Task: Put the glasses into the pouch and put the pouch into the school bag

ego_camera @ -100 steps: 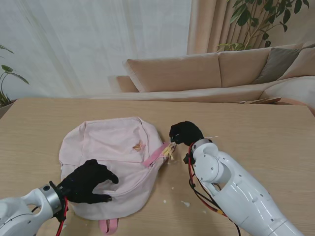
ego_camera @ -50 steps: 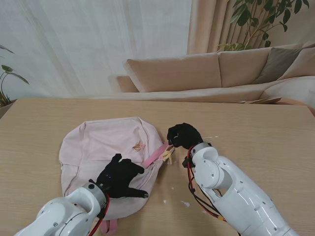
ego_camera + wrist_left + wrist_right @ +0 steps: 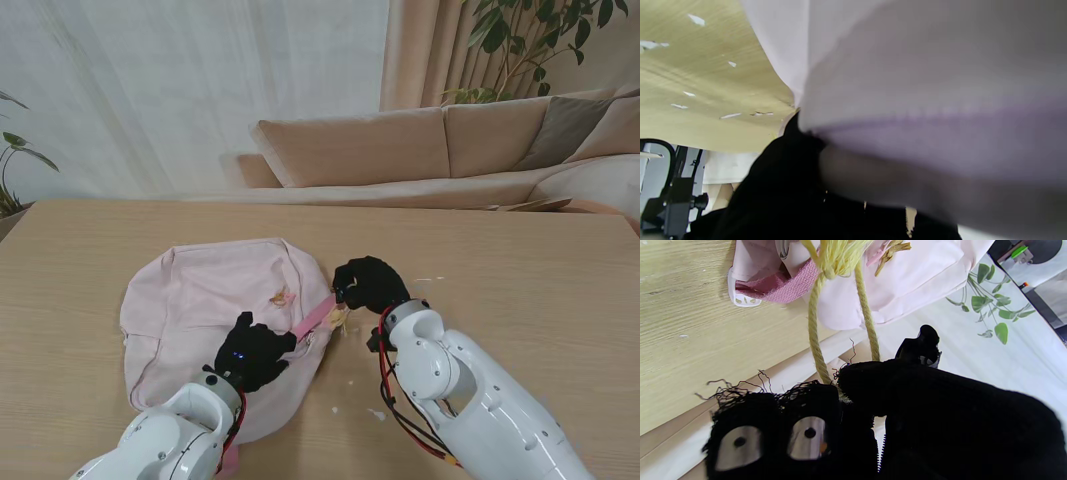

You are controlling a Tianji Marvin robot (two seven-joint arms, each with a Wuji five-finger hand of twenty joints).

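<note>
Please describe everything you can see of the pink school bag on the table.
The school bag is pale pink, soft fabric, lying flat on the wooden table. A darker pink woven strap crosses its right edge; a yellow cord hangs there, pinched by the right hand. The left hand rests on the nearer part. Glasses and pouch are not visible.

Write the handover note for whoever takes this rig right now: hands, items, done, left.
Left hand: rests on the pink school bag; whether it grips the fabric cannot be told.
Right hand: shut on the yellow cord at the bag's right edge, beside the pink strap.
Glasses and pouch: not visible in any view, so their packing cannot be confirmed.
Left: check that the pouch is inside, then finish with the cord.
</note>
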